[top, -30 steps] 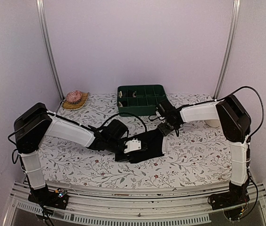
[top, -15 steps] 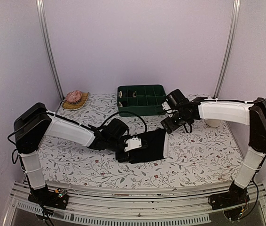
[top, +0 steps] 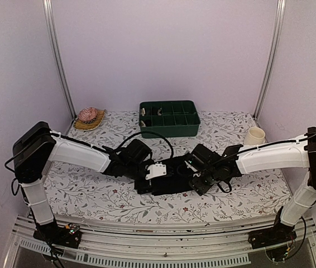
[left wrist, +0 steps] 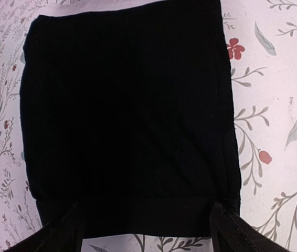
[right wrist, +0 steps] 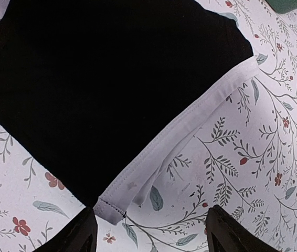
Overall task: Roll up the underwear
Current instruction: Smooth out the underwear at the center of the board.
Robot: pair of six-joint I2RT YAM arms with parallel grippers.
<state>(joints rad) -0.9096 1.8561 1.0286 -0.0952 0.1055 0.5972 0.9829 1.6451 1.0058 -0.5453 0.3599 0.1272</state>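
Observation:
Black underwear (top: 175, 169) lies flat on the floral tablecloth at mid table. In the left wrist view the underwear (left wrist: 127, 105) fills the frame as a smooth dark rectangle. Its near hem runs between the two fingers of my left gripper (left wrist: 148, 236), which is open at the garment's left end (top: 149, 180). In the right wrist view the underwear (right wrist: 101, 79) shows a pale band (right wrist: 190, 126) along its edge. My right gripper (right wrist: 151, 233) hangs open just off that band's corner, at the garment's right end (top: 196, 178). Neither gripper holds anything.
A green compartment tray (top: 168, 118) stands at the back centre. A cream cup (top: 254, 135) sits at the back right. A pink object on a woven mat (top: 88, 116) is at the back left. Both forearms reach low over the mid table.
My right arm swung from beside the green tray forward and down to the underwear's right end. My left gripper opened wider at the left end and barely moved.

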